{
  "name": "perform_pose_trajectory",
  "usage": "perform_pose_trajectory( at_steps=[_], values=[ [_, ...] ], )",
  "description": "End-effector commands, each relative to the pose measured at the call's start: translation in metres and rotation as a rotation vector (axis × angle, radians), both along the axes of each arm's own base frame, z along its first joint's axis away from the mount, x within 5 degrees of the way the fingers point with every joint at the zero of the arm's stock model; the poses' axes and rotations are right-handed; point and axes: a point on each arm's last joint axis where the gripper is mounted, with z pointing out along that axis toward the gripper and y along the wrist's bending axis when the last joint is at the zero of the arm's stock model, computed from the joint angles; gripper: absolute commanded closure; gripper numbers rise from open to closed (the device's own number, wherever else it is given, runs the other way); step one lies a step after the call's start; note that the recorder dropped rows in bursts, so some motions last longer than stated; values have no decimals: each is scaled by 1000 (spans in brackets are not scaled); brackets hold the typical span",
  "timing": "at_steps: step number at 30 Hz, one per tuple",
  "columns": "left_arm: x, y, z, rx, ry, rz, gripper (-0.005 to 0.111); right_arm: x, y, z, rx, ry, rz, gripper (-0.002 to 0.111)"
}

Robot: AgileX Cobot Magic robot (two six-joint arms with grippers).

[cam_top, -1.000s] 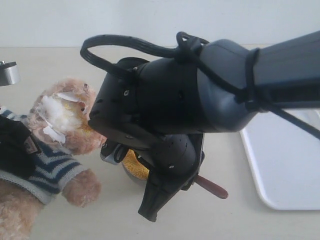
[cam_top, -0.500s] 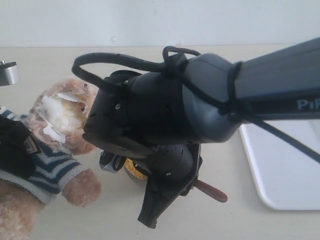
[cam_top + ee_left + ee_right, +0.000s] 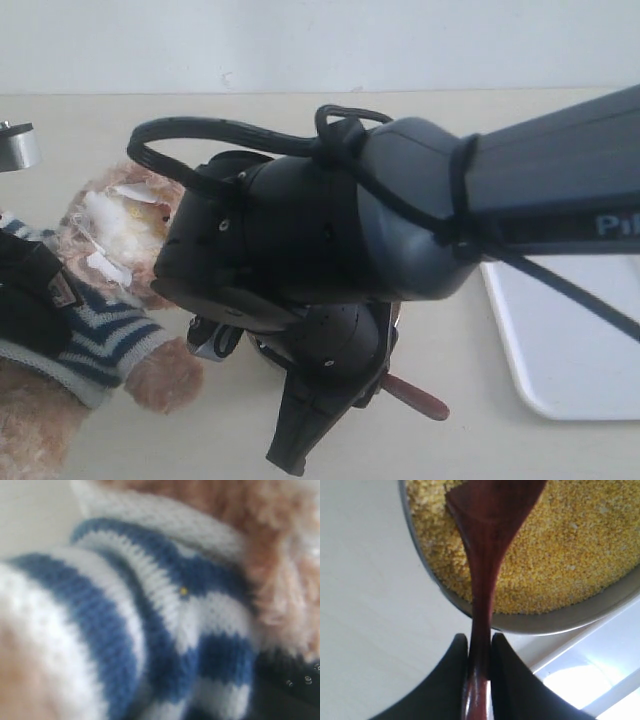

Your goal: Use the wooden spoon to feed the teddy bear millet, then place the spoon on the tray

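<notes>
The teddy bear [image 3: 120, 240] leans at the left in its blue-and-white striped shirt [image 3: 165, 605]. My left gripper [image 3: 28, 296] sits black on its torso, pressed into the shirt, which fills the left wrist view; one dark finger [image 3: 285, 690] shows at the fabric's edge. My right gripper [image 3: 480, 641] is shut on the handle of the wooden spoon [image 3: 487, 545]. The spoon's bowl lies over the millet [image 3: 580, 555] in the metal bowl [image 3: 545, 625]. In the exterior view the handle's end [image 3: 420, 398] sticks out under the right arm [image 3: 330, 250]. The white tray [image 3: 570, 340] lies to the right.
The bulky right arm hides the bowl and the middle of the pale table [image 3: 100, 430] in the exterior view. A metal object [image 3: 15, 148] stands at the far left edge. The tray's corner [image 3: 600, 670] lies just to the right of the bowl.
The right arm has shifted left and slightly down, now covering the millet that showed beneath it. The spoon's handle end moved with it. The bear and left gripper stayed put.
</notes>
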Motion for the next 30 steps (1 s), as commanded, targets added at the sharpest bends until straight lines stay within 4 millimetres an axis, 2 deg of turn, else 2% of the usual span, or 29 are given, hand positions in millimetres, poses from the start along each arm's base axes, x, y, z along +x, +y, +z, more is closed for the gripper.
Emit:
perform_pose_trajectory(
  at_steps=[1,5,10,12,30],
  values=[
    [-1,-2,5,-17,-15,4,103,-1,1,1,10,17,7,109],
    [-1,-2,5,-17,-15,4,103,0,1,7,22,4,16,109],
    [-1,-2,5,-17,-15,4,103,15,-1,28,127,27,-62,109],
    [-1,-2,5,-17,-15,4,103,20,-2,31,144,35,-83,109],
    [-2,-2,5,-17,-16,-4,103,47,-23,30,197,156,-160,109]
  ],
)
